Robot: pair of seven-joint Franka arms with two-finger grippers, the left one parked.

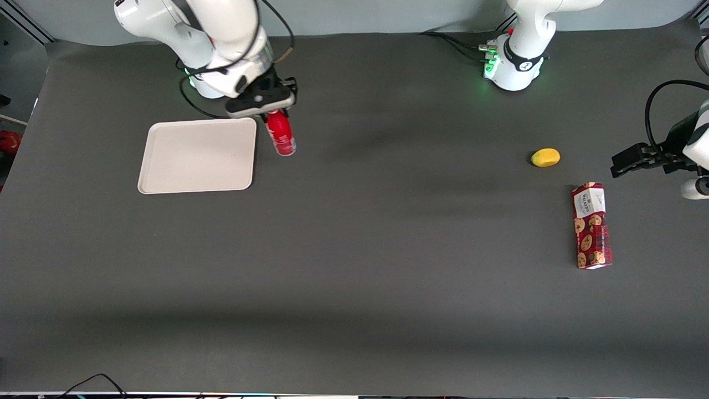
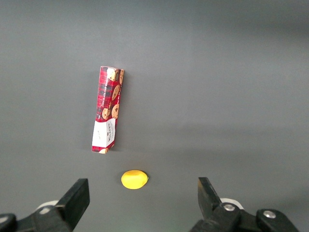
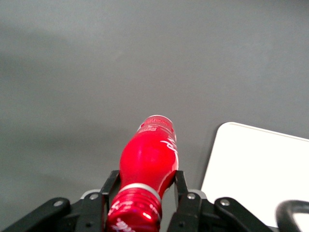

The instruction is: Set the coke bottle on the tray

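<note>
The coke bottle (image 1: 281, 134) is small, slim and red with white lettering. It hangs from my right gripper (image 1: 272, 113), held near its capped top, tilted, just beside the tray's edge and above the table. In the right wrist view the bottle (image 3: 149, 159) sits between the two black fingers (image 3: 179, 181), which press on its neck. The cream-beige tray (image 1: 198, 156) lies flat on the table with nothing on it. Its rounded corner also shows in the right wrist view (image 3: 256, 164).
A yellow lemon-like fruit (image 1: 545, 157) and a red cookie-printed box (image 1: 591, 225) lie toward the parked arm's end of the table. Both show in the left wrist view, the fruit (image 2: 134, 179) and the box (image 2: 108, 109).
</note>
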